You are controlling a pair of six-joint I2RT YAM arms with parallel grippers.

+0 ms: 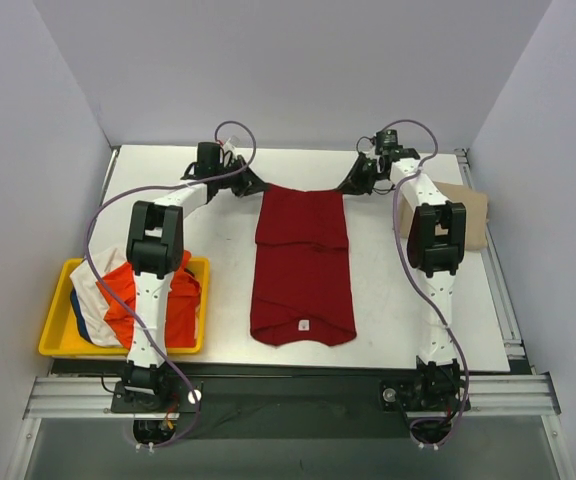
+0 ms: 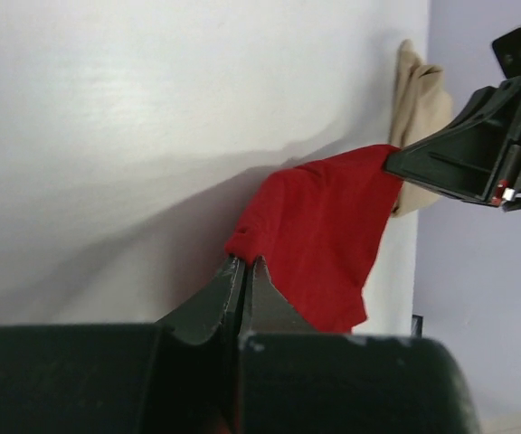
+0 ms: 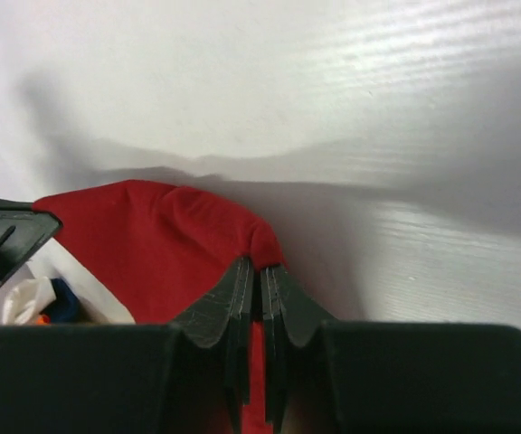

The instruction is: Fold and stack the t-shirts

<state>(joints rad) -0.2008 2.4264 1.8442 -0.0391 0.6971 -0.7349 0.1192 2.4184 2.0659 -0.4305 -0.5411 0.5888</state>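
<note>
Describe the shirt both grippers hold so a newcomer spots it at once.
Look at the middle of the white table. The dark red shirt lies there, its far corners pinched and held up by the left gripper and right gripper. Unlike the tan shirt at the right edge, it is spread out.

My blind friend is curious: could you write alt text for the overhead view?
A robot's left gripper and right gripper each pinch a far corner of a dark red t-shirt lying in the middle of a white table. A yellow tray at left holds an orange shirt and a white shirt; a tan shirt lies at the right edge.
</note>
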